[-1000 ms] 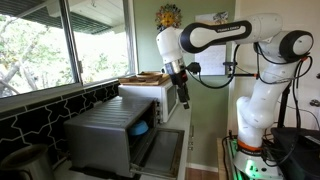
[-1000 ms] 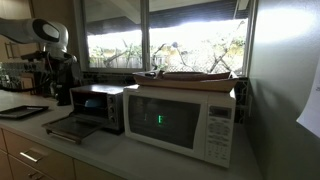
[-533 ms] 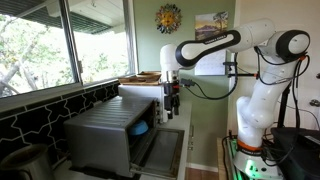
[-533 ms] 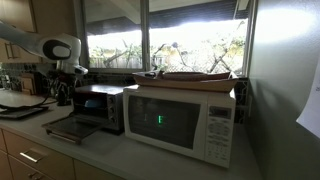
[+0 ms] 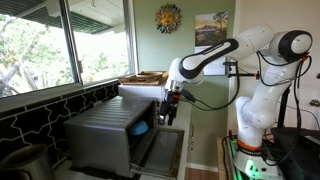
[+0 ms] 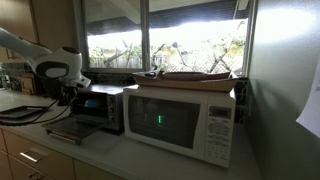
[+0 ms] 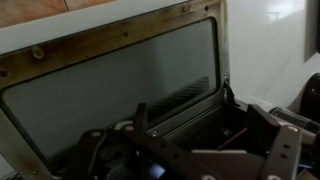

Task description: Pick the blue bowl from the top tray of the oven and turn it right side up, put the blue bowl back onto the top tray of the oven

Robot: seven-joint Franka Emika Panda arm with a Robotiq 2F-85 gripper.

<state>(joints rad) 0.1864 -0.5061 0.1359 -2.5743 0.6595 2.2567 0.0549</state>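
The gripper (image 5: 167, 115) hangs before the open grey oven (image 5: 105, 135), near the blue bowl (image 5: 141, 128) inside.

The oven (image 5: 105, 135) stands on the counter (image 6: 110, 158), backed against the wall under a window (image 6: 160, 35). Its door (image 5: 160, 152) lies folded down flat in front of the opening. The bowl (image 5: 141, 128) sits inside the oven, close to the opening. The claw (image 5: 168, 112) hangs above the lowered door, just before the opening. A microwave (image 6: 180, 120) stands right beside the oven, with a tray (image 6: 190, 77) on top.
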